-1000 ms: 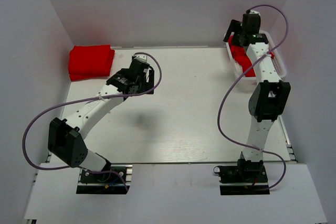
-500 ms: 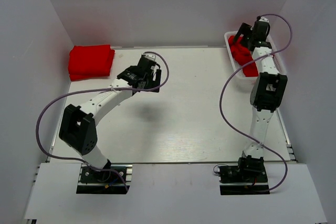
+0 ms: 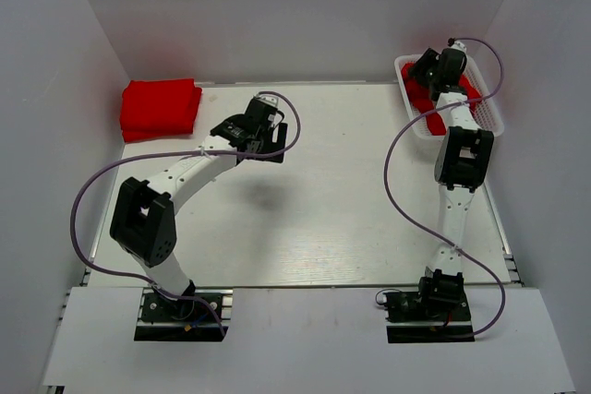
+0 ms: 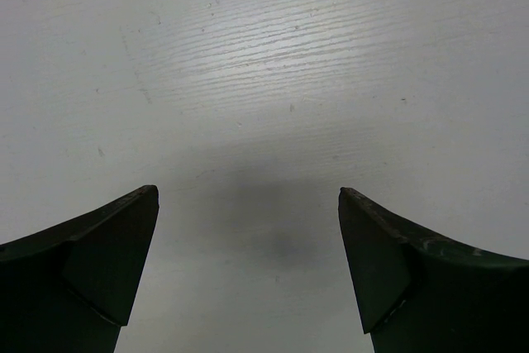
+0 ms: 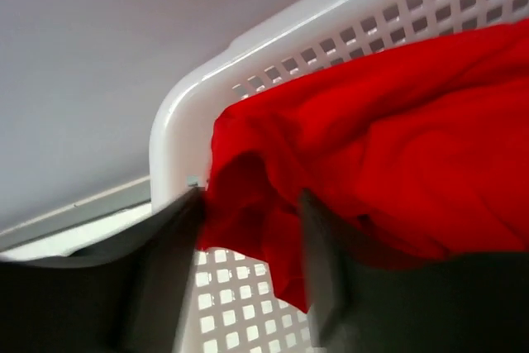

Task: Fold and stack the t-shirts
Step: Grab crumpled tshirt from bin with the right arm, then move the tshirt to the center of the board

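The table lay wide and white under both my arms. On its far left corner sat the stack of folded shirts, red and tidy, against the back wall. At the far right corner stood the white basket, and in it a loose shirt lay crumpled, also red.

My left arm was stretched out over the middle-left of the table. My left claw was released and hung above the bare wood, well apart from the folded stack. In the left wrist view its two dark fingers stood wide apart, with only the table and a soft shadow between them.

My right arm reached to the basket. My right claw was down inside it, near the rounded corner of the rim. It was closing on a fold of the loose shirt, with red cloth between both fingers. The view was a little blurred there.
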Action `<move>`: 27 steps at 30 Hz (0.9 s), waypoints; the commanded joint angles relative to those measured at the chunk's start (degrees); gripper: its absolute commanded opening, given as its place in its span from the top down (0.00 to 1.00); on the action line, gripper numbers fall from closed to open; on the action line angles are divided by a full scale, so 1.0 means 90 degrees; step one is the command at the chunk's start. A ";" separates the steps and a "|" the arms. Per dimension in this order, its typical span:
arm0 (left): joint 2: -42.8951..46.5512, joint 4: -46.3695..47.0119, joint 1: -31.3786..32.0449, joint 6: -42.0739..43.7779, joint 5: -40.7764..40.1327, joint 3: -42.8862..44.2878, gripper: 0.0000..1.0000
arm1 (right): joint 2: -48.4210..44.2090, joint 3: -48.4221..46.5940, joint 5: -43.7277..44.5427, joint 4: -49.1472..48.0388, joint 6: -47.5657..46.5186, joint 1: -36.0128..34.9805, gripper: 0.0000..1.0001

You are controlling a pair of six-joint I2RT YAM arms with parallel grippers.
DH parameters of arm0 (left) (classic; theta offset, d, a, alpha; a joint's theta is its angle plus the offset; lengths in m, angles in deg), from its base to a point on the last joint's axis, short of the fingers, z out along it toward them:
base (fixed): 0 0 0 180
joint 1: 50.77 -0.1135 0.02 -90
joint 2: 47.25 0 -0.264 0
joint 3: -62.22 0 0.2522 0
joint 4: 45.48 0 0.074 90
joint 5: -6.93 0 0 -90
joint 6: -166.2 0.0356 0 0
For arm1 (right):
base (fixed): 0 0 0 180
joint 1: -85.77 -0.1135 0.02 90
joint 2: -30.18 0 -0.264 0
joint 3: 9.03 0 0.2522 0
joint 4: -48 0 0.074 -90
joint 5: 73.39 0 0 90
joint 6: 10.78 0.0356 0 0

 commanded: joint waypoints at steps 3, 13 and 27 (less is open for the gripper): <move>0.0064 0.0048 -0.0080 0.0048 -0.0019 0.0267 0.00 | 0.0021 -0.0257 -0.0179 -0.0515 0.0137 0.0044 0.82; 0.0064 0.0107 -0.0080 -0.0010 0.0138 0.0267 0.00 | -0.1217 0.0309 0.0368 -0.0701 -0.0312 0.0103 1.00; 0.0279 -0.0059 -0.0139 -0.0273 0.0382 0.0199 0.00 | -0.3502 0.0056 0.1606 0.0851 -0.1757 0.0278 1.00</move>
